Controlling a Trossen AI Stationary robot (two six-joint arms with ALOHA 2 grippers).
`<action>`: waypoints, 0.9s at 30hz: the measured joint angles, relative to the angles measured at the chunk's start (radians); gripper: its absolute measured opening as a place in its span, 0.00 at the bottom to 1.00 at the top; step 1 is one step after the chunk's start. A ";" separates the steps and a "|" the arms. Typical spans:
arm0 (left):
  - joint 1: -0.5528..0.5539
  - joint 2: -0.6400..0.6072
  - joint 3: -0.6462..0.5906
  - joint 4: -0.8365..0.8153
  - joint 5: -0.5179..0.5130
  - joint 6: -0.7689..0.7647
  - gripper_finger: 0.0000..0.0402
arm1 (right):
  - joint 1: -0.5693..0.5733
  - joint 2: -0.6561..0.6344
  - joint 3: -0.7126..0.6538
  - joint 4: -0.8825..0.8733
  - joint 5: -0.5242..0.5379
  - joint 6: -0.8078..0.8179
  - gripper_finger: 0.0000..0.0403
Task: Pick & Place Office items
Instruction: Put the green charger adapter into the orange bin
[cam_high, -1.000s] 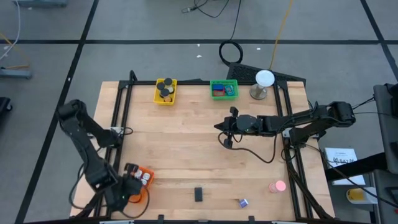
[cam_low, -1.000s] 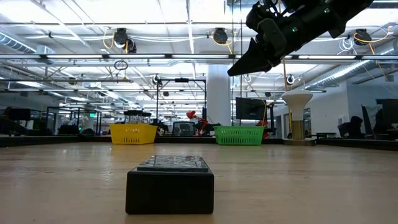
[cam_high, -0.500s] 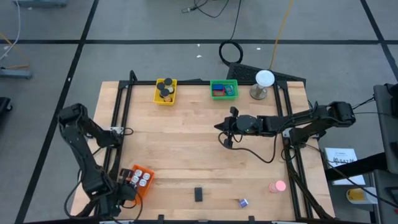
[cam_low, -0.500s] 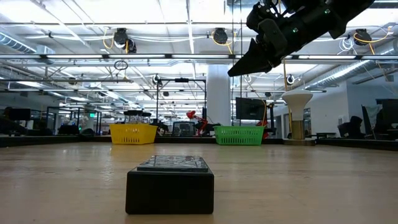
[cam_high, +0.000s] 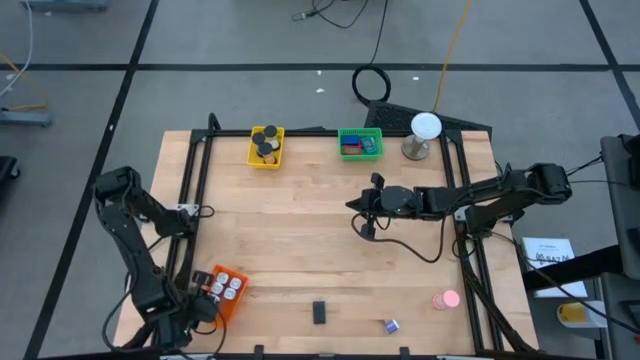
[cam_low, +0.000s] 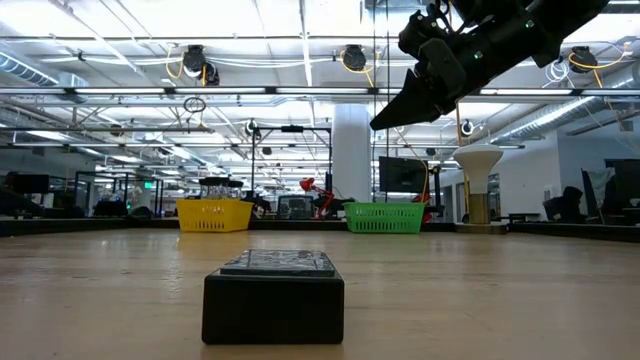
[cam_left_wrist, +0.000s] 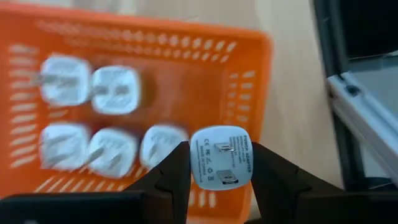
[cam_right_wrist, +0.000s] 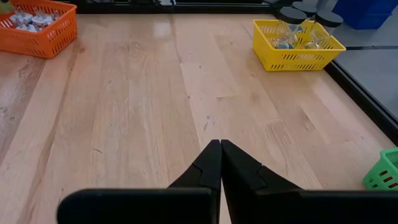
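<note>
Overhead view straight down, low view level across table (cam_high: 300, 250); both sharing black block (cam_low: 273, 296).

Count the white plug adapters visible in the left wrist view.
6: five lie inside the orange basket, and one white adapter is held between the left gripper's fingers above the basket's edge. Others may be out of frame.

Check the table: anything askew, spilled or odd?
Nothing spilled or damaged. One oddity: the orange slatted basket sits skewed to the table edge, while the yellow basket and green basket sit square. The left gripper holds a white plug adapter beside the orange one.
</note>
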 joint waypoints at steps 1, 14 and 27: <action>0.001 0.000 -0.007 0.015 0.000 0.007 0.33 | 0.000 0.000 0.000 0.000 0.000 0.000 0.00; 0.003 0.000 -0.048 0.044 0.028 0.023 0.33 | 0.000 0.000 0.000 0.000 0.000 0.000 0.00; 0.038 0.000 -0.047 0.017 0.028 -0.026 0.59 | 0.000 0.000 0.000 0.000 0.000 0.000 0.00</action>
